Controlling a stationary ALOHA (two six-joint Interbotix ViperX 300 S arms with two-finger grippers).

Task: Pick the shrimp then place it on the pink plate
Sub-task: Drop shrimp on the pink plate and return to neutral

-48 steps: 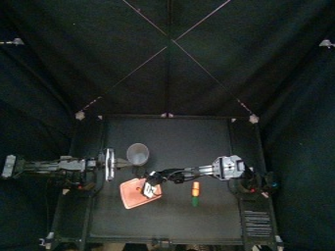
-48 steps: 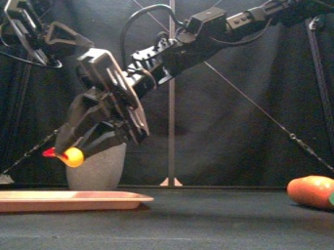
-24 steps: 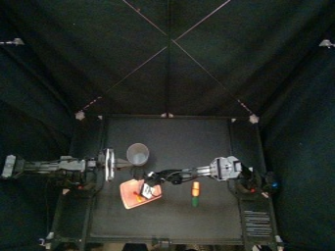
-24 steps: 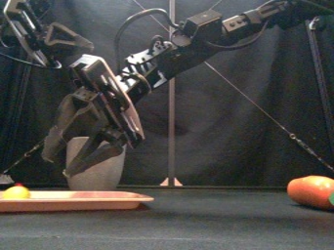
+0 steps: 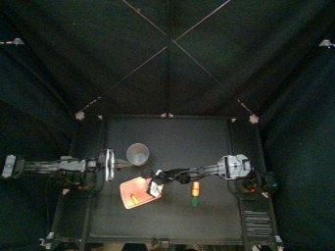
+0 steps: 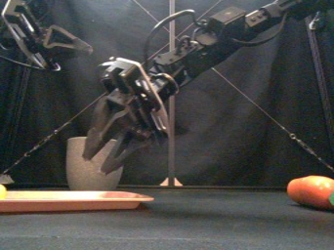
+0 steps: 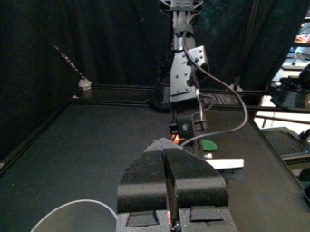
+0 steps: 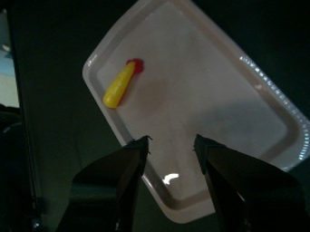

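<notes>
lying on pink plate [image 8: 230, 100], shrimp [image 8: 121, 83], red end away from spread right gripper [image 8: 169, 143], left gripper [image 7: 172, 154] closed

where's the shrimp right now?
In the right wrist view, the shrimp lies on the pink plate, left of table centre, below the open right gripper.

The flat pale-pink tray [image 8: 206, 91] looks like smooth moulded plastic with a soft gloss. A small bright glint sits on its floor, and its rim is finely beaded. The little yellow toy shrimp with a red end [image 8: 120, 82] is smooth and evenly coloured, probably plastic too. The tall grey speckled cup [image 6: 94, 168] has a matt, stone-like finish. The rounded orange toy food [image 6: 311, 190] shows a faint sheen. The black table top [image 6: 196, 223] is matt, and the black curtain [image 5: 78, 59] hangs as dull cloth. The right gripper [image 8: 169, 140] has matt black jaws.
</notes>
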